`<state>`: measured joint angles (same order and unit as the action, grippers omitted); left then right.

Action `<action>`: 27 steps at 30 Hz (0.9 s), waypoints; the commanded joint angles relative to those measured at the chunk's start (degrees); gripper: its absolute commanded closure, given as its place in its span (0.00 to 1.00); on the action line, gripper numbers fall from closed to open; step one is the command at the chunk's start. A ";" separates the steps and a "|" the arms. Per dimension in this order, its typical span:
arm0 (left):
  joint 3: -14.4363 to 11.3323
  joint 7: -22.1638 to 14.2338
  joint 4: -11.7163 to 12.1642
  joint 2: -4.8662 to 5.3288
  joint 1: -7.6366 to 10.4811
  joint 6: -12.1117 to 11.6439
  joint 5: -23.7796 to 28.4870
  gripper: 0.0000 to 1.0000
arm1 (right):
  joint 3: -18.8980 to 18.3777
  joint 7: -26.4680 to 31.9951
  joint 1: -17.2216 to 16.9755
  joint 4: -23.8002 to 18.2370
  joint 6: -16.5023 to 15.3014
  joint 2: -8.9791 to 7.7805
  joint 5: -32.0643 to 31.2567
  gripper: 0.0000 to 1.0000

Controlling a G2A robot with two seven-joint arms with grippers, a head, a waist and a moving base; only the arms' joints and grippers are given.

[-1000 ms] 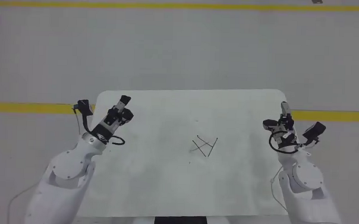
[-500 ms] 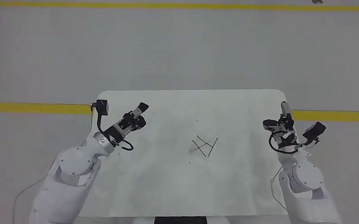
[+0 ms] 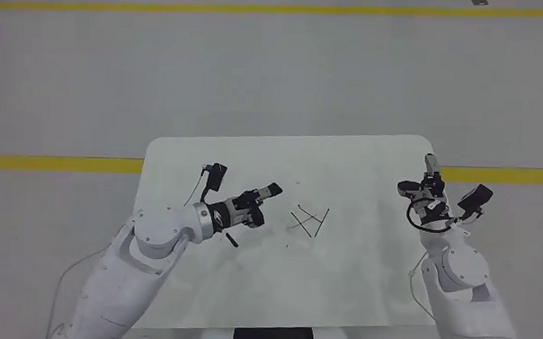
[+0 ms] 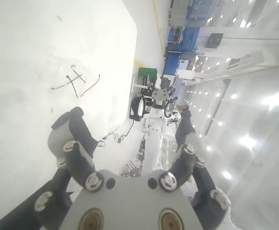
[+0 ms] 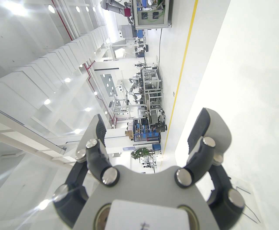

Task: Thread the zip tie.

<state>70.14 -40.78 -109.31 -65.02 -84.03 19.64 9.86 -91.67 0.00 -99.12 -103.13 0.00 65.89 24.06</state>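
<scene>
As it gapes, left claw [image 3: 269, 193] faces the zip ties [image 3: 308, 221].

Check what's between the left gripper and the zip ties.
Nothing: only bare table separates the left gripper from the zip ties, as the top and left wrist views show.

We find a small cluster of thin, dark zip ties [image 3: 307, 221] lying flat on the white table [image 3: 361, 173], near its middle. We count about four strips. Three are straight and cross one another, and one is gently curved just beside them. Each strip lies open, with no closed loop.
</scene>
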 commanded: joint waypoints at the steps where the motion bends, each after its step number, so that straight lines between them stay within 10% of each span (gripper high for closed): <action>1: 0.03 -0.03 -0.02 0.01 -0.02 -0.16 -0.10 0.00 | 0.00 0.00 0.00 0.00 0.00 0.00 0.00 0.00; 13: -1.01 -0.86 -0.52 -0.04 0.18 -0.17 -0.42 0.00 | 0.00 0.00 0.00 0.00 0.00 0.00 0.00 0.00; 17: -7.88 -0.59 3.17 -1.08 6.88 -0.16 -1.05 0.00 | 0.00 0.00 0.00 0.00 0.00 0.00 0.00 0.00; 21: -14.26 0.02 11.66 -2.49 14.87 -0.16 1.08 0.00 | 0.00 0.00 0.00 0.00 0.00 0.00 0.00 0.00; 27: -18.95 1.74 19.38 -3.63 20.73 -0.16 5.59 0.00 | 0.00 0.00 0.00 0.00 0.00 0.00 0.00 0.00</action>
<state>51.31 -39.12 -90.06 -68.66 -63.38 19.48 15.57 -91.67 0.00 -99.12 -103.13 0.00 65.89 24.06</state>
